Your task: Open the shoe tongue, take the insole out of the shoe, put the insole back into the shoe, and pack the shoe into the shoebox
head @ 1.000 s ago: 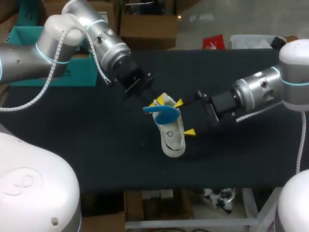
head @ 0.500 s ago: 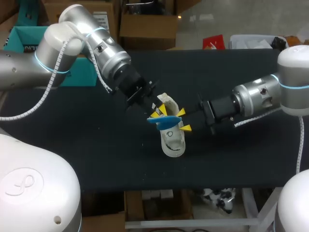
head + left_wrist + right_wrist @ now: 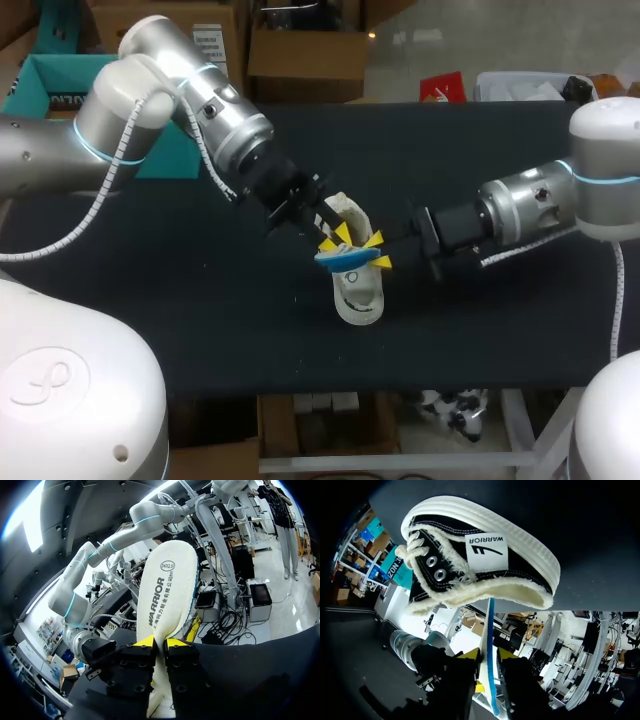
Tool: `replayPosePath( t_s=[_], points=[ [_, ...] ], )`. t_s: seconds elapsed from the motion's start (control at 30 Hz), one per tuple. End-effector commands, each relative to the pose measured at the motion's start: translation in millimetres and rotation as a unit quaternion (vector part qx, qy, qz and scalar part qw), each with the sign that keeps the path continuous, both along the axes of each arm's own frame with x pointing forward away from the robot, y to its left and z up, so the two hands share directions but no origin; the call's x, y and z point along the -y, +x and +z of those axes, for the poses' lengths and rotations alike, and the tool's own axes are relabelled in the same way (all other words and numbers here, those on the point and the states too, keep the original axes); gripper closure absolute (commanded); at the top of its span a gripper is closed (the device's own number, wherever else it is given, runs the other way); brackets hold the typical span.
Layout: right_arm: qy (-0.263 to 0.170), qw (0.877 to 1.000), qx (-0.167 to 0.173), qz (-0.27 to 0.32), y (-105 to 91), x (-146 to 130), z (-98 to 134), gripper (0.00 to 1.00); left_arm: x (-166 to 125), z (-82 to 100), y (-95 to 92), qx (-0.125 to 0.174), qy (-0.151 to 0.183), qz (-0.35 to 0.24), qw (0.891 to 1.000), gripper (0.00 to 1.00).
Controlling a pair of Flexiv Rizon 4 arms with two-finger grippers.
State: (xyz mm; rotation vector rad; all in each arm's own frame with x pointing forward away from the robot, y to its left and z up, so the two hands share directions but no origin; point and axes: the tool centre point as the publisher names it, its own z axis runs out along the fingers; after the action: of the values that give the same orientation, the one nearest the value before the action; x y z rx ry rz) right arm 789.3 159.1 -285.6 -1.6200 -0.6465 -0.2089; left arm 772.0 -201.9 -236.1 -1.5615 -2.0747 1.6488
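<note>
Cream foam insole with blue underside [image 3: 165, 590] gripped between closed left fingers [image 3: 146, 641], jutting ahead of them; right fingers [image 3: 469, 655] apparently clamped on it too; black fleece-lined sneaker [image 3: 480, 565] just ahead of those, on black table [image 3: 200, 290].

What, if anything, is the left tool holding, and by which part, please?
The left tool pinches the insole near one end, a finger on each side of a fold in it.

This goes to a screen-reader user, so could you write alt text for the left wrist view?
The left pincer is shut on a cream insole, which rises ahead of it between the yellow tips with its printed face toward the camera. The dark table lies beneath.
</note>
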Motion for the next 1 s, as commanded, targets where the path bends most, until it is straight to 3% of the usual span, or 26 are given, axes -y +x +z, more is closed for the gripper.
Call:
replayPosePath(
  t_s=[0.03,0.33,0.4,0.43,0.5,0.8,1.0],
  points=[
    [0.003,1.0,0.001,0.002,1.1,-0.3,-2.2,1.0,2.6,-1.0,-1.9,0.002,0.001,0.002,1.0,1.0],
    [0.016,0.999,0.044,-0.017,-0.4,-2.2,-3.1,1.0,2.8,-3.0,0.1,-0.002,0.014,-0.005,1.0,1.0],
    [0.019,0.998,0.055,-0.019,-0.4,-3.2,-3.0,1.0,1.7,-2.8,1.2,-0.006,0.025,-0.012,1.0,0.64],
    [0.019,0.998,0.058,-0.019,-0.3,-3.7,-2.9,1.0,0.6,-2.3,2.2,-0.007,0.033,-0.015,0.999,0.27],
    [0.02,0.997,0.068,-0.02,0.0,-4.9,-2.3,1.0,-2.3,-1.6,5.0,-0.013,0.047,-0.022,0.999,0.0],
    [0.022,0.992,0.119,-0.034,0.6,-6.8,-5.0,1.0,-32.8,-0.6,33.6,-0.022,0.09,-0.004,0.996,0.0],
    [0.028,0.991,0.126,-0.035,-1.7,-6.4,-9.6,1.0,-53.7,-4.1,60.5,-0.054,0.132,0.006,0.99,0.0]
  ],
)
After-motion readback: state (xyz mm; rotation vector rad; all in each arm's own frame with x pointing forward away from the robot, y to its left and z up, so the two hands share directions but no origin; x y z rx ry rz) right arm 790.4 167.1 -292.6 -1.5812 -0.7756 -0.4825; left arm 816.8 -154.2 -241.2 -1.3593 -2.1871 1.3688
